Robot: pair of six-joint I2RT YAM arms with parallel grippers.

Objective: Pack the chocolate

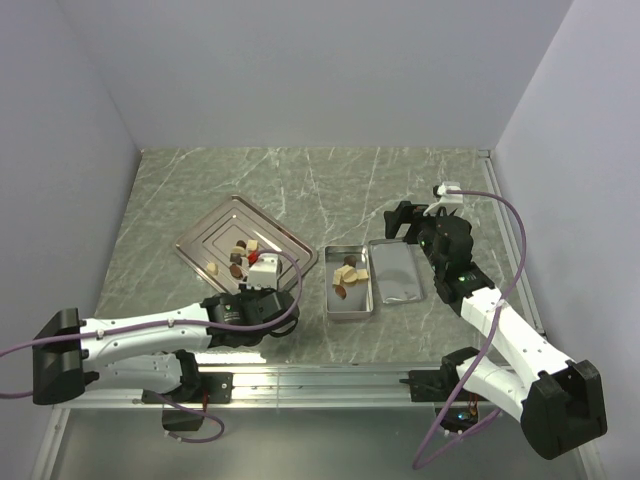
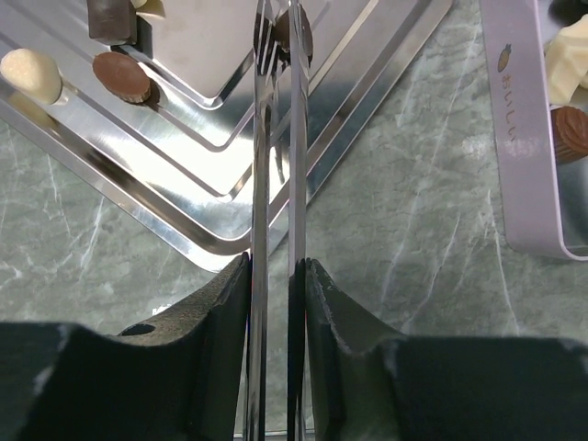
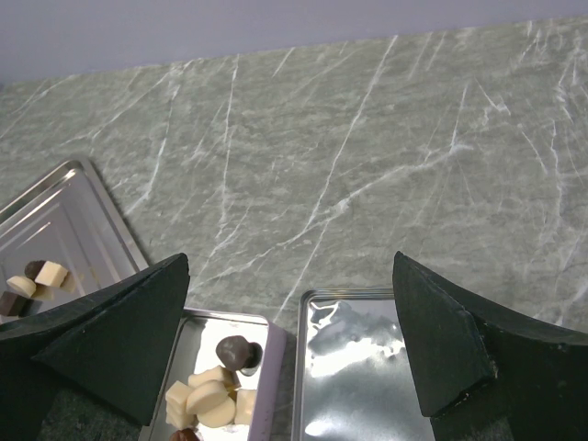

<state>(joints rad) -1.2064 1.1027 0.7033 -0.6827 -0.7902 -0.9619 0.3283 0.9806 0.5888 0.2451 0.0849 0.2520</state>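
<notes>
left gripper (image 2: 277,276): clenched on a pair of thin metal blades (image 2: 260,138), which are held out over the near corner of the tray (image 1: 205,232).
blade tips: a dark brown lump (image 2: 298,35) is seen right at them; whether it is pinched between them cannot be told.
right gripper (image 3: 292,266): released, fingers spread wide with nothing between them; it is held above the far ends of the tin (image 3: 268,363) and the lid (image 3: 358,367).
chocolate (image 1: 240,258): found in two places. a small cluster of dark and cream lumps is seen on the tray, with one cream lump (image 2: 32,73) and one round brown lump (image 2: 122,76) set apart toward the tray's near left rim. several more lumps, cream (image 3: 208,401) and dark (image 3: 234,349), are gathered in the far half of the tin.
tray: ridged steel, placed left of the middle of the desk (image 1: 300,180) and turned cornerwise to the desk's edges.
tin: silver and rectangular, set open near the middle of the desk, closer to the near edge, just right of the tray.
lid: laid flat just beside the tin, on the side toward the right edge.
</notes>
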